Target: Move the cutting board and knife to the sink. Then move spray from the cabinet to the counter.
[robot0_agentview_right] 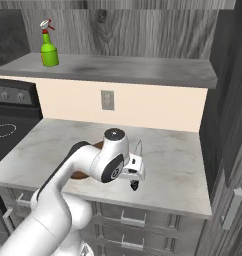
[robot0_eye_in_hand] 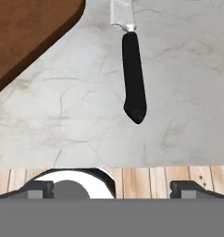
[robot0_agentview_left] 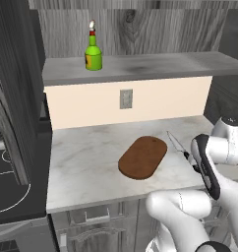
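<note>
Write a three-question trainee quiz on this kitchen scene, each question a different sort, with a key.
1. True or false: the knife lies on top of the board.
2. Where does the spray stand? A) on the counter B) on the cabinet shelf C) on the stove
3. Fill in: the gripper is ____ and holds nothing.

Key:
1. False; the knife lies on the counter beside the board.
2. B; it stands on the cabinet shelf.
3. open
</note>
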